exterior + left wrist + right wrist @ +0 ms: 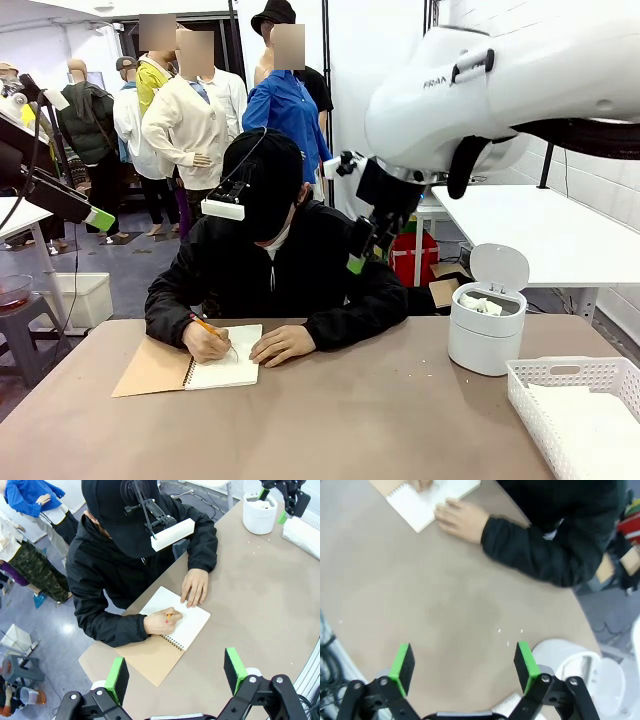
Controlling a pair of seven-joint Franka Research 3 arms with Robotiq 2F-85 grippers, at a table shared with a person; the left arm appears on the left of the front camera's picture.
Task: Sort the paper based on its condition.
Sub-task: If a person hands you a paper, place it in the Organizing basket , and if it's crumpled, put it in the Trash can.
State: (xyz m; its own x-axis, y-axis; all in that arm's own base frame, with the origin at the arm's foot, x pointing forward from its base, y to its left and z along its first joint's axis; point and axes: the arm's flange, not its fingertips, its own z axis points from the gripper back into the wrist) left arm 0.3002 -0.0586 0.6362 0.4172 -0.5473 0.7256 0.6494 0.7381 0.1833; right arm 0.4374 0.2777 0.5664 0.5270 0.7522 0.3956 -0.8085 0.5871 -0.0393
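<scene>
Sorting looks partly done: crumpled paper wads [482,303] sit in the open bin [480,350], and what seem flat sheets [590,430] lie in the basket [560,368]. The left gripper [176,667] and right gripper [462,655] hover above the bench [350,420], jaws apart and empty, while the person [270,260] writes in the notebook [228,370]; more pages probably follow.

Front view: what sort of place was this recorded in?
Probably a robotics lab or data-collection room, not a home. A white robot arm hangs over the brown table, the person writing in a notebook wears a head-mounted device, and another white table stands behind.
</scene>
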